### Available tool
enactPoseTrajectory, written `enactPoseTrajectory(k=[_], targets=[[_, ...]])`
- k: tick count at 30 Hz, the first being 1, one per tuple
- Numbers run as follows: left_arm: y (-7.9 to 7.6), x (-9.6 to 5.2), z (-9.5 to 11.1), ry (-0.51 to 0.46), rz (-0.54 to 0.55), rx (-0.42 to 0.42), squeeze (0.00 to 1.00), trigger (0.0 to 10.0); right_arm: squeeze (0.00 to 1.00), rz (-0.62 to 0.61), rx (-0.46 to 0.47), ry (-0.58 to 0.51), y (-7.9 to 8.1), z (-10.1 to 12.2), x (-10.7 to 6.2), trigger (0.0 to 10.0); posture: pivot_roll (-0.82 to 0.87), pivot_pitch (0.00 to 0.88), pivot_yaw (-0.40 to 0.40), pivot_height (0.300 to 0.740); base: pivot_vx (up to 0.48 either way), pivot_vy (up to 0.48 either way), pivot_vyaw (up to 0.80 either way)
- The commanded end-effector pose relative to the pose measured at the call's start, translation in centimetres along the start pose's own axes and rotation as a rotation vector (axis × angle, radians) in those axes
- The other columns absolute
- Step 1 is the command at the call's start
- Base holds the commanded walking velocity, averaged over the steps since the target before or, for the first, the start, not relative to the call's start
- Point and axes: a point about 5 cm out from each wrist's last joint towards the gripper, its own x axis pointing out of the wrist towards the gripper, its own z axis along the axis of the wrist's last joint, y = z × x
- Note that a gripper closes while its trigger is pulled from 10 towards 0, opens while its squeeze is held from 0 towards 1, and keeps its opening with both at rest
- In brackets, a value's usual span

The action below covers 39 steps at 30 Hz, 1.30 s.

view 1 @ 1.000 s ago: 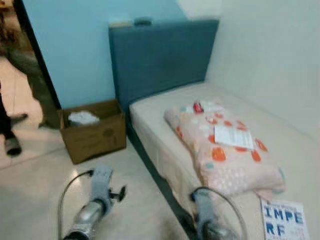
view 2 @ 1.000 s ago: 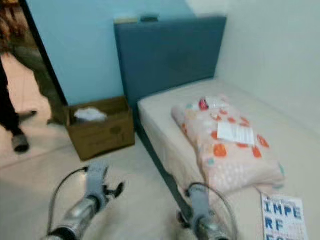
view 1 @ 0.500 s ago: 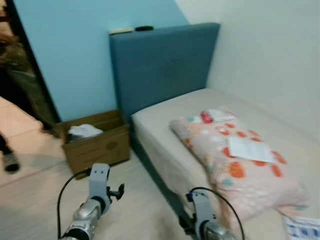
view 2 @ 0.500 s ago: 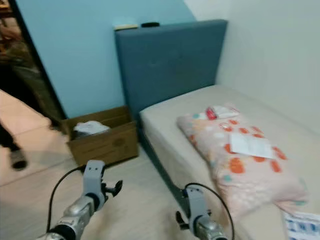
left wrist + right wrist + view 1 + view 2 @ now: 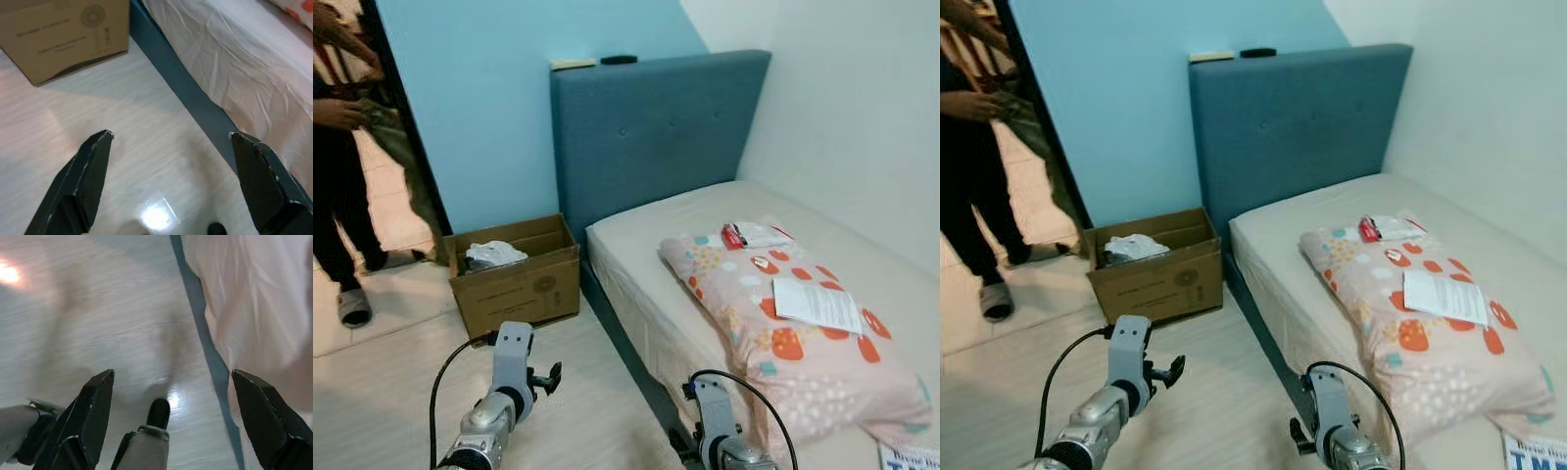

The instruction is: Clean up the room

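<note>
Blue padded headboard (image 5: 1298,127) stands against the wall at the head of a bed (image 5: 1351,211) whose bare mattress carries the clutter the task is about: a patterned pillow (image 5: 1430,323) with a white sheet of paper (image 5: 1445,296) lying on top of it, a small red-and-white packet (image 5: 1381,228) touching its far end, and a printed booklet (image 5: 1536,453) at the pillow's near corner. On the floor beside the headboard sits an open cardboard box (image 5: 1156,279) with something white and crumpled inside, which looks like the likely place for rubbish. The left gripper (image 5: 168,181) hangs low over the wooden floor (image 5: 98,142) with its fingers spread wide and nothing between them; the right gripper (image 5: 171,421) is likewise splayed and empty, close beside the dark bed frame (image 5: 205,342). A person (image 5: 974,166) stands in the doorway, with one foot close to the box. I judge no pickup has begun. The risks from here: the loose paper may slide off the soft pillow if a finger nudges it rather than pinches it, the right arm may catch the bed frame as it rises, and the person could step into the path to the box
</note>
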Motion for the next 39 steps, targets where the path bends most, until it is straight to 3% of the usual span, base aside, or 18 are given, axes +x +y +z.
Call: enactPoseTrajectory(k=[1,19,25,30,34,36,39], targets=[[-0.1,0.0,-0.2,0.009,0.002,-0.016,0.00,10.0,0.00,-0.001,-0.013,0.016,0.1,-0.4,0.0,10.0,0.02,0.000,-0.042,0.726,0.000,0.000,0.00],[0.0,-0.1,-0.3,0.006,0.003,-0.017,0.00,10.0,0.00,-0.012,-0.013,0.021,0.1,-0.5,0.0,10.0,0.01,0.000,-0.044,0.726,0.000,0.000,0.00],[0.2,0.0,0.3,-0.022,0.012,-0.032,0.00,10.0,0.00,-0.029,0.053,0.006,-0.2,-0.4,-0.1,10.0,0.02,0.000,-0.049,0.726,0.000,0.000,0.00],[-0.3,-0.1,-0.3,0.005,-0.006,0.044,0.00,10.0,0.00,-0.011,0.067,-0.002,0.0,-0.4,0.0,10.0,0.01,0.000,-0.035,0.726,0.000,0.000,0.00],[-0.2,-0.2,0.0,-0.029,-0.029,0.056,0.00,10.0,0.00,0.014,0.056,-0.044,0.0,0.0,-0.1,10.0,0.01,0.017,-0.039,0.726,0.000,0.000,0.00],[-0.8,-0.5,-0.5,-0.047,-0.064,0.052,0.00,10.0,0.00,0.024,0.010,-0.082,-0.1,0.4,-0.2,10.0,0.01,0.023,-0.039,0.726,0.000,0.000,0.00],[-1.3,-0.9,-0.8,-0.078,-0.087,0.028,0.00,10.0,0.00,0.027,0.016,-0.129,-0.4,0.8,-0.3,10.0,0.01,0.033,-0.043,0.726,0.000,0.000,0.00]])
